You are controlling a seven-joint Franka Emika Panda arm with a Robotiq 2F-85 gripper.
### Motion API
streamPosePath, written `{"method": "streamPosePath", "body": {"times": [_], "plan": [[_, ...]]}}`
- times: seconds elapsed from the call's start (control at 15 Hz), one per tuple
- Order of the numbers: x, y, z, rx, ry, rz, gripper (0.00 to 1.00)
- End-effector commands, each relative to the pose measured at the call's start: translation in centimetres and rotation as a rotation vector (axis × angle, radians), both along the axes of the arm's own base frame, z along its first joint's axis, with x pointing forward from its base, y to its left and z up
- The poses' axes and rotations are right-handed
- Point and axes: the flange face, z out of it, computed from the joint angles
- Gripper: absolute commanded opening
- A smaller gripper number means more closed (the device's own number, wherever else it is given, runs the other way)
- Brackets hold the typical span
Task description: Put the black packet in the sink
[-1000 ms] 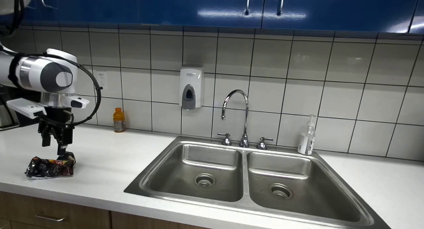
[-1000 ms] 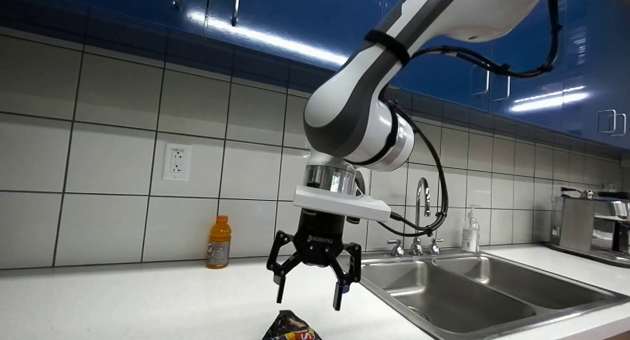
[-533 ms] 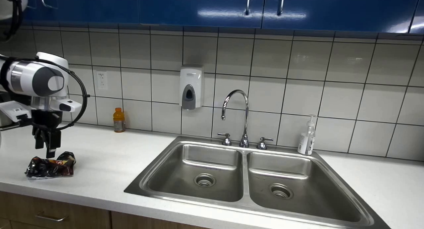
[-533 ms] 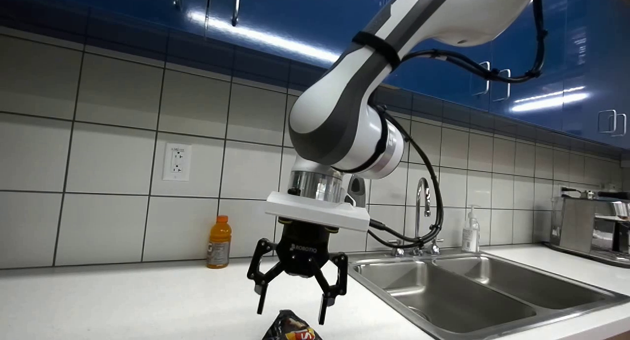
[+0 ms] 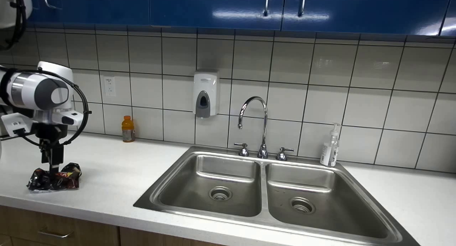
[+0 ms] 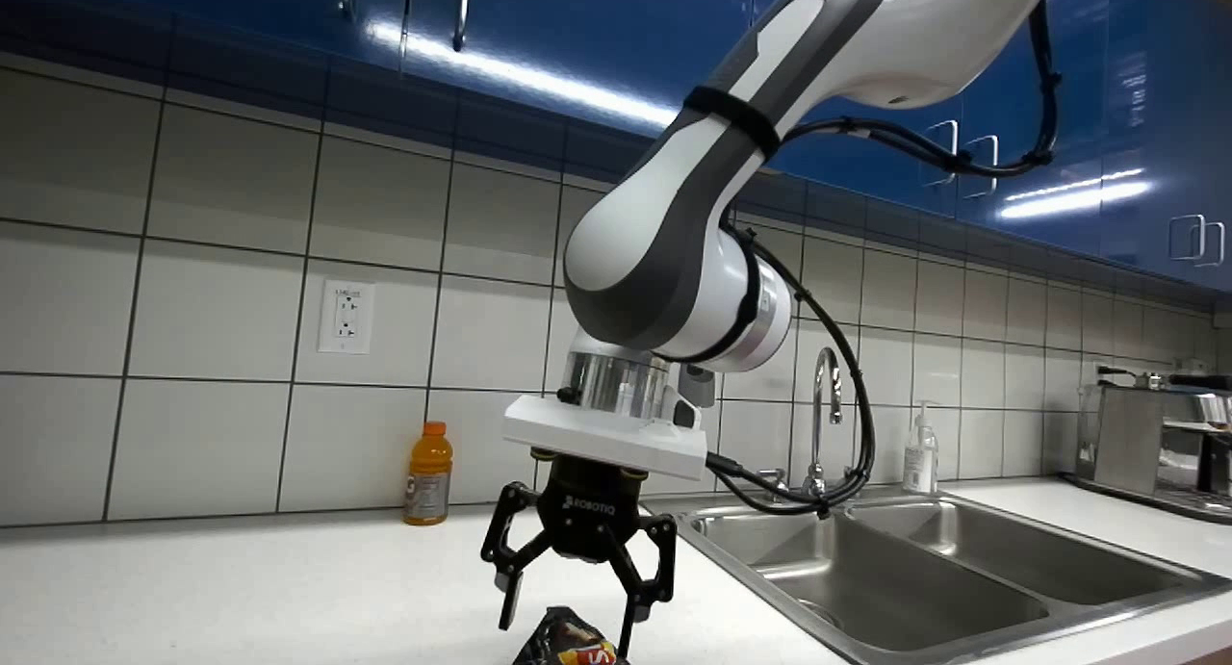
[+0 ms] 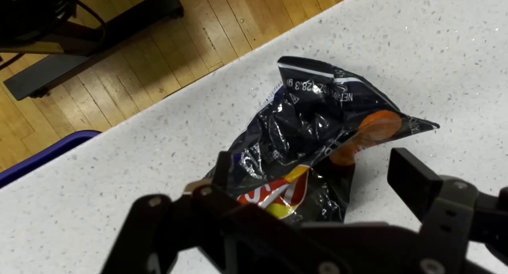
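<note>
The black packet, crumpled with red and orange print, lies on the white counter left of the sink. Only its top shows in an exterior view; it fills the middle of the wrist view. My gripper points down, low over the packet. Its fingers are spread, one on each side of the packet's top. In the wrist view the open jaws straddle part of the packet; the left finger overlaps it, the right finger is over bare counter. Contact cannot be told. The steel double sink also shows in an exterior view.
An orange bottle stands by the tiled wall. A chrome faucet rises behind the sink, with a pump bottle beside it. A soap dispenser hangs on the wall. The counter's front edge is near the packet.
My gripper has moved away from the sink and down, from above the packet to the level of its top. Its fingers stay open. The packet has not moved.
</note>
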Motion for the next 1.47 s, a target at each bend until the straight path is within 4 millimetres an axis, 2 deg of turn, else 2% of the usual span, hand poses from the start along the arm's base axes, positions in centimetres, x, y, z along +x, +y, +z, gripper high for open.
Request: {"method": "streamPosePath", "body": {"times": [0.0, 0.47, 0.93, 1.4], "plan": [[-0.3, 0.2, -1.2, -0.012, -0.016, -0.049, 1.0], [-0.4, 0.1, -3.5, -0.023, -0.02, -0.095, 1.0], [0.0, 0.1, -2.9, -0.021, -0.059, -0.104, 1.0], [-0.1, 1.0, -2.2, -0.016, -0.077, -0.091, 1.0]]}}
